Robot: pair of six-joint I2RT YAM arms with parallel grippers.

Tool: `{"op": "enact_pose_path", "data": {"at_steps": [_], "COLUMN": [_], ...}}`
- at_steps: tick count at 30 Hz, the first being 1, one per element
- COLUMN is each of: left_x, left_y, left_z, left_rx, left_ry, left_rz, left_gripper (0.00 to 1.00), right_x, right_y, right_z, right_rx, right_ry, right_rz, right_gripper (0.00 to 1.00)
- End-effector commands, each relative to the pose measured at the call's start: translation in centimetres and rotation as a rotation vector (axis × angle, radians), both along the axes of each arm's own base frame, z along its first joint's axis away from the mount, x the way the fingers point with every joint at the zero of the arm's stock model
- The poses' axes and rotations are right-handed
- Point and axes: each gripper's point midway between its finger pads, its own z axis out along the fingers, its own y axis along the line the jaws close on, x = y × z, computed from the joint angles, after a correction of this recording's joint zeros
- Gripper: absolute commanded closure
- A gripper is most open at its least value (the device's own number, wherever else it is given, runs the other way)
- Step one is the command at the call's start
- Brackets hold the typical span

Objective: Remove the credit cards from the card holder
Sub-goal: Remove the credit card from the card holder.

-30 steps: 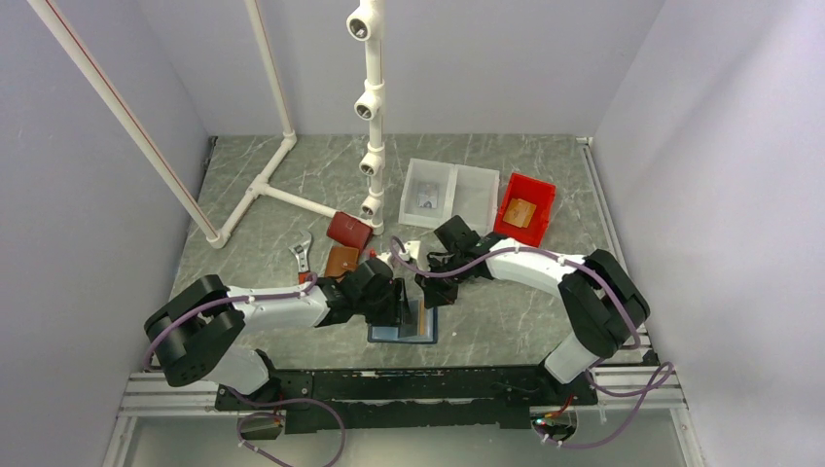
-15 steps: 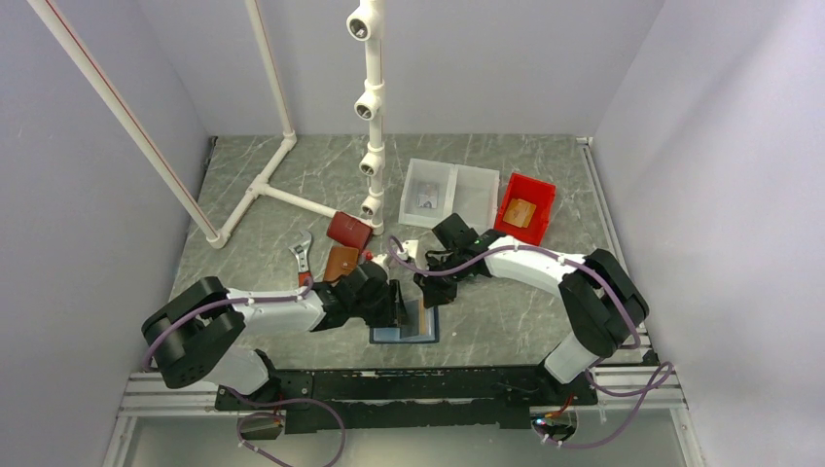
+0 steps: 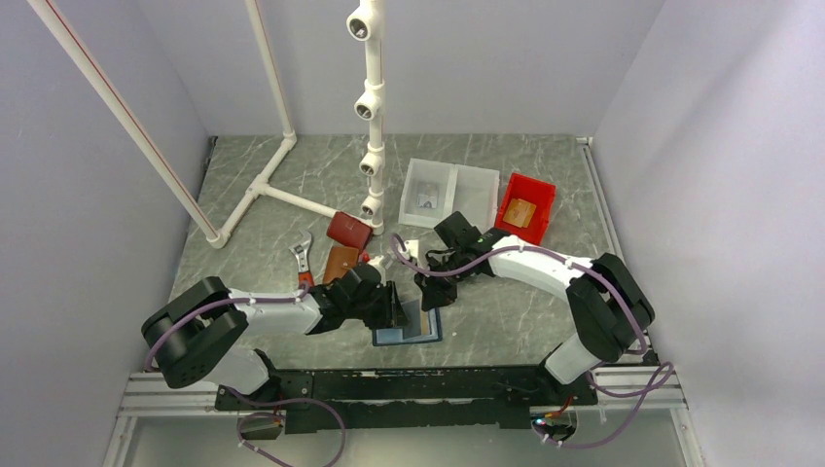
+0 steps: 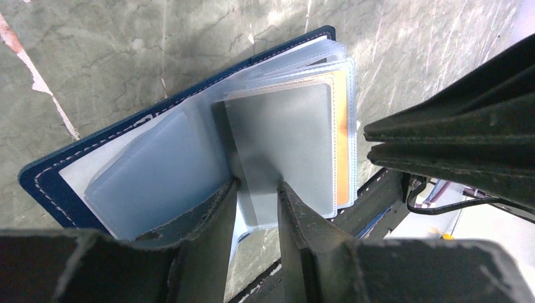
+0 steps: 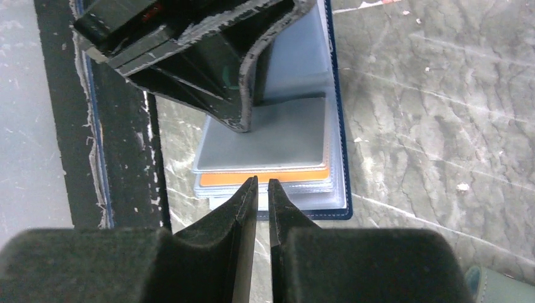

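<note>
left gripper [image 4: 257, 189] reaches over the open card holder [image 3: 407, 327] at the near middle of the table [image 3: 506, 321], its two fingers narrowly parted around the edge of a grey plastic sleeve. orange credit cards [image 4: 341, 145] peek out under that sleeve. right gripper [image 5: 262, 189], jaws almost pressed together and holding nothing, hovers just above the holder's stacked sleeves, opposite the left one.

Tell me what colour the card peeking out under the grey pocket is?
Orange. The card shows best in the right wrist view, inside the open card holder.
</note>
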Motion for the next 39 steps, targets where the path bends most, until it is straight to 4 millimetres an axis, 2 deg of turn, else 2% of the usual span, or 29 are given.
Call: {"op": "enact_pose_path", "data": {"at_steps": [1, 9, 29, 32, 39], "left_x": [-1.0, -1.2, -1.3, -1.3, -1.6], "left_y": [0.9, 1.0, 0.9, 0.7, -0.1], "left_z": [-1.3, -1.4, -0.9, -0.5, 0.5], "left_rx": [0.03, 0.025, -0.024, -0.053, -0.131], "left_ry": [0.047, 0.055, 0.043, 0.033, 0.019], "left_rz": [-0.009, -0.011, -0.009, -0.012, -0.052], "left_gripper": [0.64, 0.64, 0.64, 0.61, 0.46], "right_x": [-0.1, -0.6, 0.3, 0.0, -0.5], "right_y": [1.1, 1.1, 0.1, 0.4, 2.0], "right_z": [2.7, 2.7, -2.0, -2.1, -1.3], "right_rx": [0.091, 0.095, -0.074, -0.076, -0.02], "right_ry": [-0.026, -0.014, 0.007, 0.017, 0.096], "right_rz": [0.049, 0.077, 0.033, 0.04, 0.01], "right_gripper": [0.86, 0.86, 0.86, 0.86, 0.87]}}
